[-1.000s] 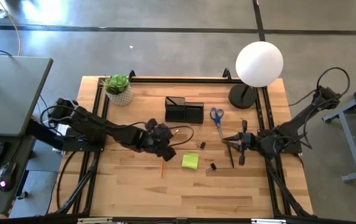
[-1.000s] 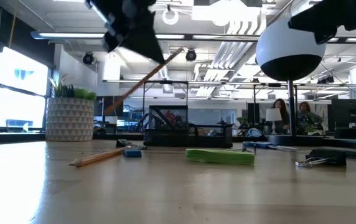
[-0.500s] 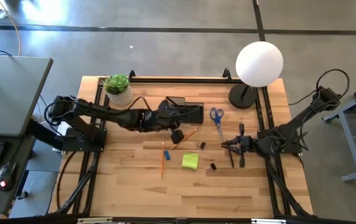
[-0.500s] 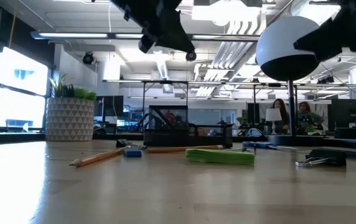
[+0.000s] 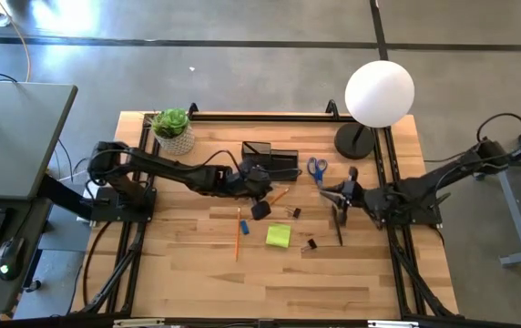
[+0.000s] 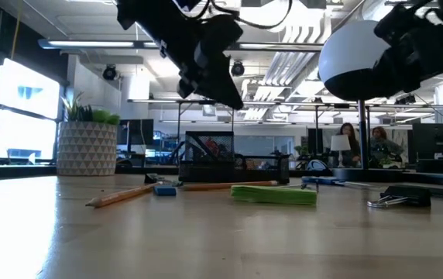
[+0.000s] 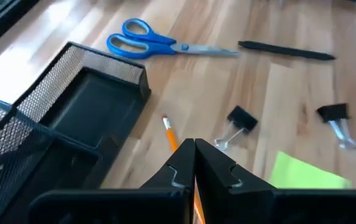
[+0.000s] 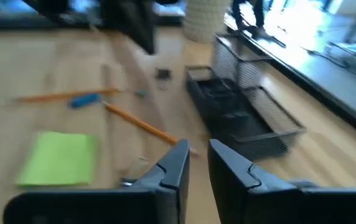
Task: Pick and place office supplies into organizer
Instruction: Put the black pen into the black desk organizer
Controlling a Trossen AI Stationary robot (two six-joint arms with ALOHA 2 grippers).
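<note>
In the high view the left claw [image 5: 260,208] hangs just below the black mesh organizer [image 5: 270,161], near the centre of the bench [image 5: 197,282]. Its fingers [image 7: 184,163] are pressed together with nothing between them. An orange pencil [image 5: 276,197] lies on the wood just beside this claw, slanting up to the right, apart from the organizer's lower edge.

The right claw [image 5: 342,196] sits right of centre, its fingers [image 8: 173,167] slightly parted and empty. It hovers between the blue-handled scissors [image 5: 317,170], which lie above it, and a dark pen [image 5: 338,226] below it.

In the open middle strip, a second orange pencil [image 5: 238,233] lies almost upright in the frame with a small blue piece [image 5: 243,228] just beside it. To their right is the yellow-green sticky note pad [image 5: 278,236]. One binder clip [image 5: 293,212] lies just above the pad and another [image 5: 310,245] to its lower right.

The lower third of the bench is bare wood down to its front edge. The potted plant [image 5: 173,129] stands in the upper left corner and the lamp base [image 5: 355,141] in the upper right, both near the black rail along the back edge.
</note>
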